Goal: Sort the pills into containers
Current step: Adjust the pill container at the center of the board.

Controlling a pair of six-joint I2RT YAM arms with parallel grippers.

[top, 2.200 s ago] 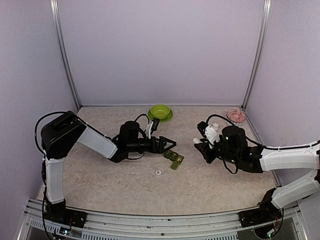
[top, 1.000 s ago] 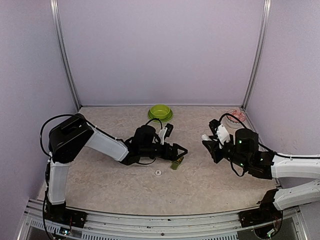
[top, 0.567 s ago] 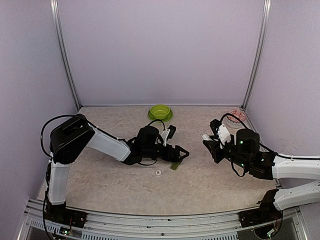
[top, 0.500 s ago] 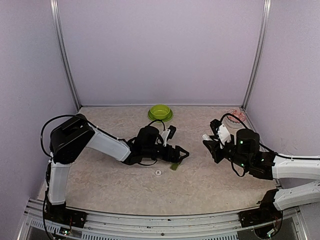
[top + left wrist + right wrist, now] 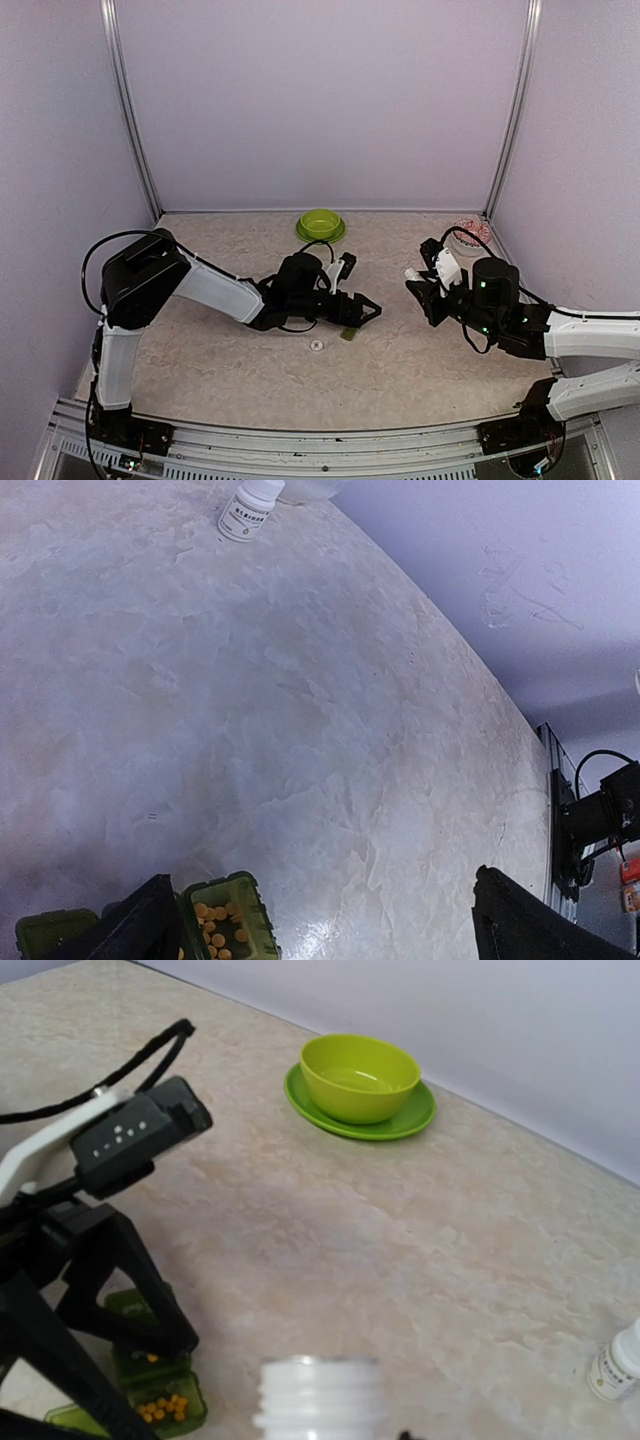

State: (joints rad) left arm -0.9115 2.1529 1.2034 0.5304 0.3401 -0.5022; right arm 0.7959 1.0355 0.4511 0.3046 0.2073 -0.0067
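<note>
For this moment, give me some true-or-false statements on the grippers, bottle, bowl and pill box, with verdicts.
1. The left gripper is open. True.
2. The right gripper is empty. False: it is shut on a white bottle.
3. The held bottle has its cap on. False: the right wrist view shows its bare threaded neck.
4. One compartment of the pill box is open, with yellow pills in it. True.
5. The bowl holds pills. False: it looks empty, standing on a green plate.
</note>
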